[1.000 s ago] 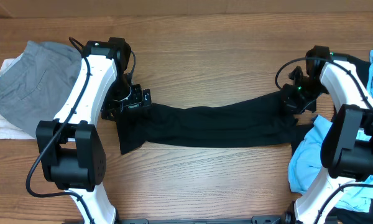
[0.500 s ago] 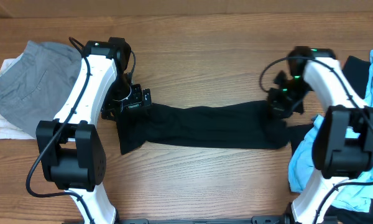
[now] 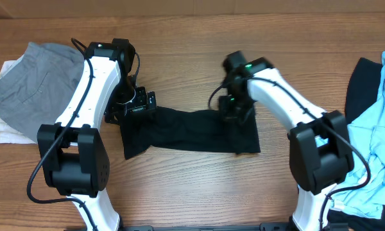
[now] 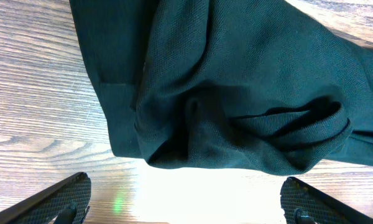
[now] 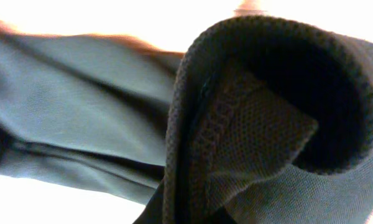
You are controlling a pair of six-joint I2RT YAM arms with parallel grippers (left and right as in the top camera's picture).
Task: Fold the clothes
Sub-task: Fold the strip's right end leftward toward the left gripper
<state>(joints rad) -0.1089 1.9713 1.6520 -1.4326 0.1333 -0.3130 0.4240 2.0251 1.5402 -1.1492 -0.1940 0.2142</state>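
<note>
Partway through folding the black shirt (image 3: pixel 179 131) on the bench (image 3: pixel 192 186), right gripper (image 3: pixel 234 109) clamped on its right end above the middle, left gripper (image 3: pixel 132 106) spread wide at its left end, other clothes (image 3: pixel 372 160) waiting aside.

Robot lab bench: wood-grain table (image 3: pixel 192 192), two mounted arms (image 3: pixel 83 96), garment heaps (image 3: pixel 32 83) at the frame's left and right edges.

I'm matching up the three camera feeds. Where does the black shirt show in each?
Overhead: the black shirt lies mid-table as a long strip.
Left wrist: the shirt fills the upper frame, bunched edge lowest.
Right wrist: close up, the shirt's folded hem fills the frame.
Shared landmark: the wooden table, plain in overhead and left wrist, washed out in right wrist.
</note>
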